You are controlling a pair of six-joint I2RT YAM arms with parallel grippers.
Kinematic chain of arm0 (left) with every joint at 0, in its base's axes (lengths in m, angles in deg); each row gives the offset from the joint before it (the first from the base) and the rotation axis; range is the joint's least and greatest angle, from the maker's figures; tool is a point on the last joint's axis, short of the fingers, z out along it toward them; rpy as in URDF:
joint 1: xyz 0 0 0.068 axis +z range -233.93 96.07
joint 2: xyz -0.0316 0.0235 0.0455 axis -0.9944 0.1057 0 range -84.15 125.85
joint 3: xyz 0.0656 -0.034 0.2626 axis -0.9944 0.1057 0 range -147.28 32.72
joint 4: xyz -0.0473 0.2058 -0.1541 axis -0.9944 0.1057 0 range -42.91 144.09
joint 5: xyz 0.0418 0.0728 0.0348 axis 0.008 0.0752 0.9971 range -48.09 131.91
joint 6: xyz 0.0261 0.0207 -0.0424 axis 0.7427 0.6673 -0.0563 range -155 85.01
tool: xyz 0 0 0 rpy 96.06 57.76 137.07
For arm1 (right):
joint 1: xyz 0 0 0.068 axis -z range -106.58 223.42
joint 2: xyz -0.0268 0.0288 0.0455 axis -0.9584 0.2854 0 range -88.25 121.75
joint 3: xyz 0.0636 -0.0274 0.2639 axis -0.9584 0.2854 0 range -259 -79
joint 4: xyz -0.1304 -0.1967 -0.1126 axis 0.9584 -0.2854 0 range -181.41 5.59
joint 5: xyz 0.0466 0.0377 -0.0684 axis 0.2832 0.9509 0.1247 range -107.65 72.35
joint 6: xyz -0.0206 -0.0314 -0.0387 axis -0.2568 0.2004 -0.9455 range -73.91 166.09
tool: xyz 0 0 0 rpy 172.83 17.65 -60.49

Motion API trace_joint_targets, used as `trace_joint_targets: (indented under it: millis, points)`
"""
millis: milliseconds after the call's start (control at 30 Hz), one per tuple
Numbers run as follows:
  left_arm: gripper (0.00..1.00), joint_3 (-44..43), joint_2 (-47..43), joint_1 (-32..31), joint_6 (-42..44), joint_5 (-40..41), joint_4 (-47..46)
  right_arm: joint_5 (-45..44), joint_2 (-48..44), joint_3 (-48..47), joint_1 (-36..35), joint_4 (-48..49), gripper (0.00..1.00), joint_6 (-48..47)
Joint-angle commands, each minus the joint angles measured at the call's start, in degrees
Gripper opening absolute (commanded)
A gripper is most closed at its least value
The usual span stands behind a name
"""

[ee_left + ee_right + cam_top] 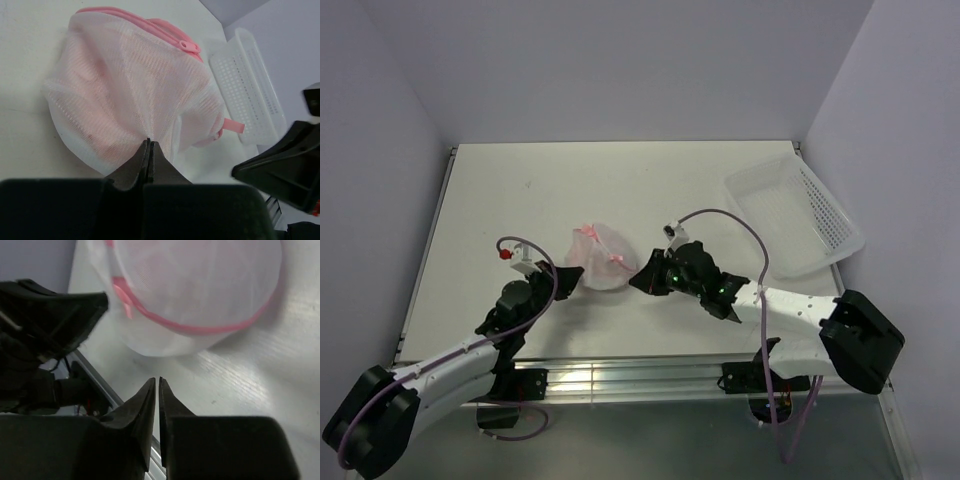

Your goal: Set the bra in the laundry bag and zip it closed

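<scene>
The laundry bag (603,257) lies mid-table, a white mesh pouch with a pink zipper rim. The light-pink bra (100,95) shows through the mesh, inside it. In the left wrist view the zipper pull (189,46) sits at the far end of the pink zipper line, which looks closed where it shows. My left gripper (572,277) is shut on a pinch of the bag's mesh (148,142) at its near-left side. My right gripper (638,282) is shut and empty (155,381), just short of the bag (200,290) on its right, apart from it.
A white perforated plastic basket (795,215) stands at the back right and also shows in the left wrist view (250,90). The table's metal front rail (620,378) runs below both grippers. Walls close in the back and sides.
</scene>
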Motion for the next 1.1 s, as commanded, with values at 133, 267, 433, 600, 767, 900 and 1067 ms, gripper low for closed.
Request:
trace_joint_targets:
  millis: [133, 267, 433, 600, 767, 900, 1067]
  points:
    - [0.05, 6.9, -0.3, -4.2, -0.5, 3.2, -5.1, -3.3, 0.3, 1.5, -3.4, 10.7, 0.54, 8.4]
    - [0.50, 5.8, -1.3, -4.5, 1.3, 3.9, -0.9, -4.8, 3.0, 1.4, -6.2, 13.2, 0.74, 9.7]
    - [0.70, 0.3, -9.1, -4.5, 3.1, 5.9, 10.1, -3.8, 4.7, -0.9, -7.2, 15.7, 0.81, 10.4]
    - [0.72, -8.1, -11.7, -4.5, 0.4, 14.3, 26.0, -10.3, 8.3, -4.5, -8.3, 14.1, 0.83, 10.9]
    - [0.72, -15.6, -3.7, -3.9, 0.3, 14.3, 29.0, -13.7, 11.6, -3.6, -8.4, 16.6, 0.86, 14.8]
    - [0.73, -20.0, -0.1, -2.3, 1.0, 12.5, 27.0, -16.3, 12.9, -3.5, -8.4, 15.8, 0.87, 13.9]
    - [0.71, -23.2, 5.3, 5.0, 2.2, 6.5, 26.1, -17.2, 14.3, -4.2, -8.1, 14.6, 0.66, 11.5]
